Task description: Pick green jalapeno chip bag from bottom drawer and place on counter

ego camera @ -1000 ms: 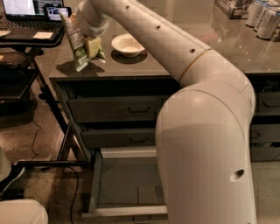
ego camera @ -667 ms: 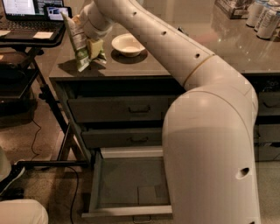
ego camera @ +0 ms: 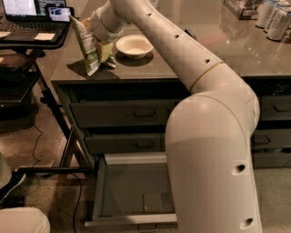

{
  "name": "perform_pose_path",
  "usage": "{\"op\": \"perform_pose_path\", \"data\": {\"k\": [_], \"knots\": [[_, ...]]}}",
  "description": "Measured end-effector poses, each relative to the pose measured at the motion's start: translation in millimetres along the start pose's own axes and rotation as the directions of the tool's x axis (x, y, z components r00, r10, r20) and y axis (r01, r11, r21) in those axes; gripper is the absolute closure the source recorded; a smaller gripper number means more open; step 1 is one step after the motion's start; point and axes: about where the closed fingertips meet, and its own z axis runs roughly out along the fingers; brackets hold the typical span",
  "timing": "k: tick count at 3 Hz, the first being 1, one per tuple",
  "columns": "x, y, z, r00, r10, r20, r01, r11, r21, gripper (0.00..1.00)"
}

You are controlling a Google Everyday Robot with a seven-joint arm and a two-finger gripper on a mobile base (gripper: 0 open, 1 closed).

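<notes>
Single camera view, front of the cabinet. The arm (ego camera: 207, 136) rises from the lower right and reaches up and leftwards across the counter (ego camera: 254, 57). The gripper (ego camera: 101, 42) sits above the counter's left front corner and is opening to release the chip bag (ego camera: 87, 48). The bag stands upright and slightly tilted on the gripper's left side. Its upper edge is higher than the gripper, and its lower edge is at the counter surface, casting a dark shadow there. Whether the lower edge presses on the counter or only brushes it cannot be told.

Just to the right of the gripper, a pale bowl (ego camera: 134, 45) stands on the counter, apart from the bag. Far to the right of the gripper, at the counter's back edge, stands a group of cans (ego camera: 273, 18). To the left of the gripper, off the counter, a black side table (ego camera: 32, 41) carries an open laptop (ego camera: 22, 11).

Below the gripper, the two upper drawers (ego camera: 118, 113) are closed. Beneath them the bottom drawer (ego camera: 127, 189) is pulled out, its floor partly hidden by the arm.
</notes>
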Motion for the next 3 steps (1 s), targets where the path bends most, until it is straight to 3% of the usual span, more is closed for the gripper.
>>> {"op": "perform_pose_path", "data": {"k": [1, 2, 3], "knots": [[5.5, 7.1, -2.9, 0.999, 0.008, 0.034, -0.007, 0.9991, -0.042, 0.35], [5.3, 7.1, -4.3, 0.999, 0.010, 0.036, -0.008, 0.9989, -0.046, 0.11], [5.3, 7.1, -4.2, 0.999, 0.010, 0.036, -0.008, 0.9989, -0.046, 0.00]]}}
